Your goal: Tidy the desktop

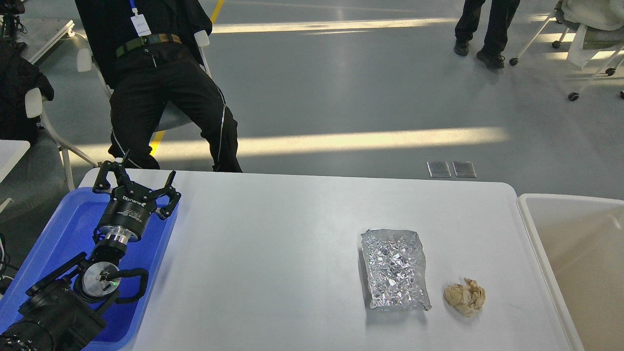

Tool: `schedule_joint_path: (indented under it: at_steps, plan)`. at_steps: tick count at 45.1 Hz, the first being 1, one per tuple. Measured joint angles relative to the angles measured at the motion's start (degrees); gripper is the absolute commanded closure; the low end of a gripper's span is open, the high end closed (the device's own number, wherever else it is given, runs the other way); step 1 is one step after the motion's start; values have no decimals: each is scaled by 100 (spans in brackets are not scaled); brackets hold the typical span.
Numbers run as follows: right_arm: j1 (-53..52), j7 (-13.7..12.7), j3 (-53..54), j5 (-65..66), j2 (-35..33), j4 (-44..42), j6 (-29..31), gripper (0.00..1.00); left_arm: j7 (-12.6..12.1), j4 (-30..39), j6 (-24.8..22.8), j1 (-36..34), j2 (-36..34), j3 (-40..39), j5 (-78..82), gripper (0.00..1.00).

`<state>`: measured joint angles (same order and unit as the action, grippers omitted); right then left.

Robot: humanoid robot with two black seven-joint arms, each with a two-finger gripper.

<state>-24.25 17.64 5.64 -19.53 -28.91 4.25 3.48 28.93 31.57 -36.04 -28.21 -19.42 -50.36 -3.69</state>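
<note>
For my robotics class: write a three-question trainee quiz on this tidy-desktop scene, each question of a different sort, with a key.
1. True or false: the left gripper is open and holds nothing.
2. Which lies nearer the cream bin? A) silver foil bag B) crumpled paper wad
3. Fill in: the left gripper hangs over the ____ tray at the left edge of the desktop.

Key: 1 true; 2 B; 3 blue.

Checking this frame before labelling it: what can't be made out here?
- Right gripper: not in the head view at all.
- Blue tray: floor partly hidden by the left arm; left gripper open above it.
- Cream bin: cut off by the right edge.
- Foil bag: contents hidden.
</note>
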Motion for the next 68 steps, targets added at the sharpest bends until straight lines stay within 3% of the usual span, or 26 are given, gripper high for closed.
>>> schedule_joint_path:
  at_steps: [34,39,47,52,59,62,68]
  plan:
    - [-799,21,-139,1155,-5,-138,287,0,0,7,0,9,0,0,1,0]
    - [-875,41,135,1178,-110,121,435,0,0,7,0,11,0,0,0,0]
    - [-802,106,1135,1241,-751,1344,672,0,0,7,0,15,0,0,0,0]
    - [-626,337,1849,1378,-1093,2231,741,0,-1,5,0,16,0,0,1,0]
    - [-244,920,2822,1943,-1232,3293,765,0,0,6,0,17,0,0,-1,0]
    - [83,1154,3350,2427,-1069,3930,729,0,-1,6,0,17,0,0,1,0]
    - [453,1323,3982,3235,-540,4444,580,0,0,9,0,16,1,0,-1,0]
